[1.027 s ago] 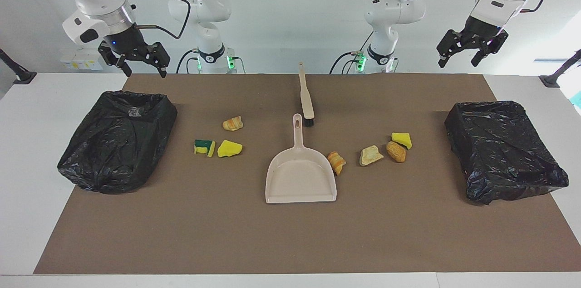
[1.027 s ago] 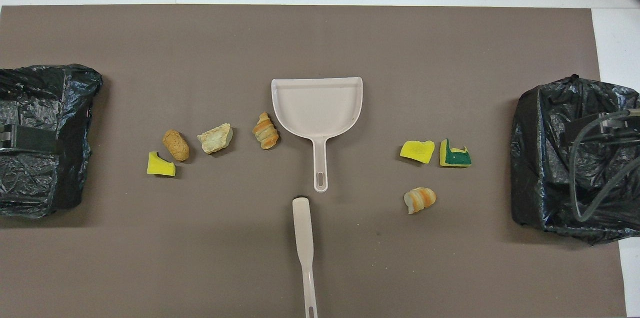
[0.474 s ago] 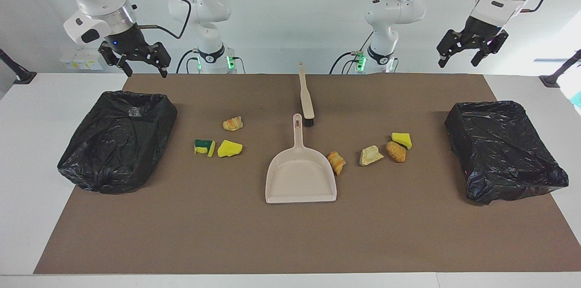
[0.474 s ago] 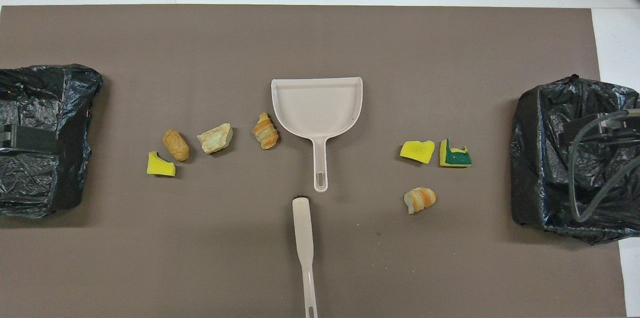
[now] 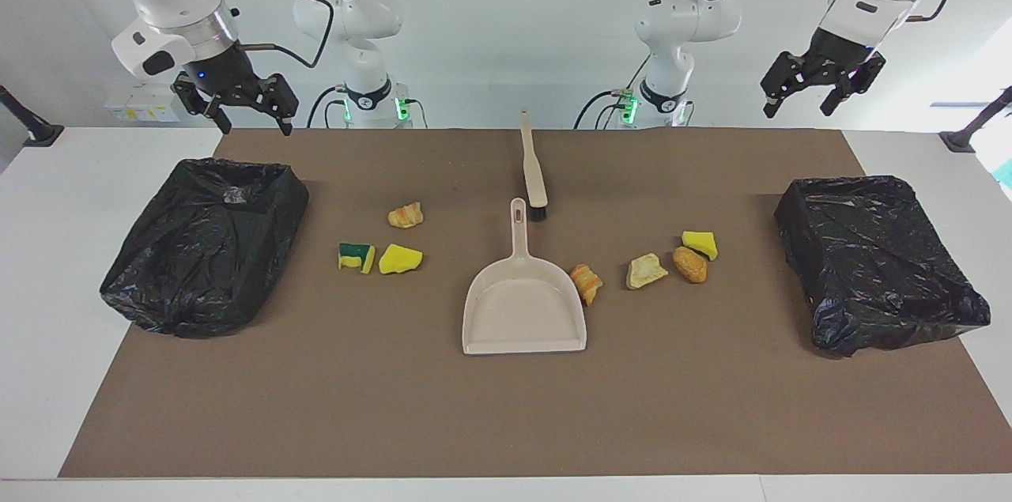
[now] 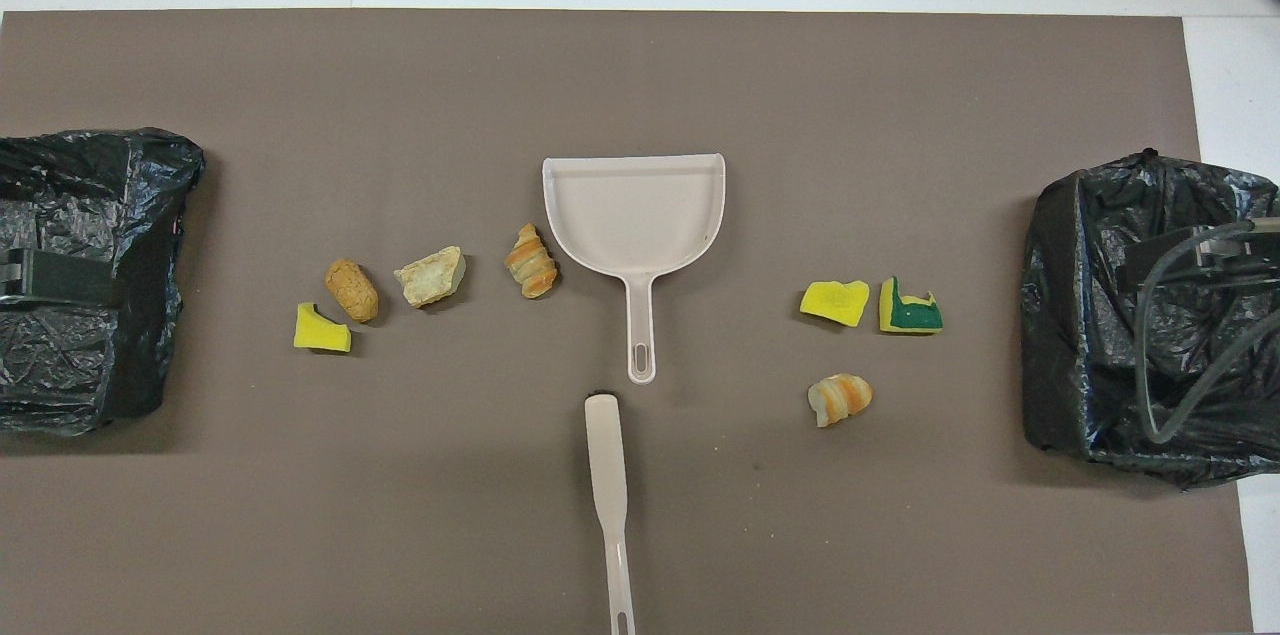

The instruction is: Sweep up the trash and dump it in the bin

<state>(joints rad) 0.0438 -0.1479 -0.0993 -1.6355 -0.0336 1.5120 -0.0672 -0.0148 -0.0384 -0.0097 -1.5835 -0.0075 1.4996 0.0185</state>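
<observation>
- The right hand (image 5: 243, 108), fingers spread and empty, is holding still above the table's black bin (image 5: 207, 243).
- The left hand (image 5: 814, 88) waits, apparently open, above the other bin (image 5: 877, 261).
- The trash (image 5: 400, 259) lies unmoved beside the dustpan (image 5: 523, 311) and brush (image 5: 534, 170); sweeping has not begun.

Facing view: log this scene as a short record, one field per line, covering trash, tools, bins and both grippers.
trash: seven scraps on the mat, none in the dustpan; three toward the right arm's end, four toward the left arm's
dustpan: flat at mid-mat, empty
brush: lying nearer the robots than the dustpan, unheld
bins: black-bagged bin and its twin, one at each end
left gripper: open, raised, empty
right gripper: open, raised, empty
</observation>
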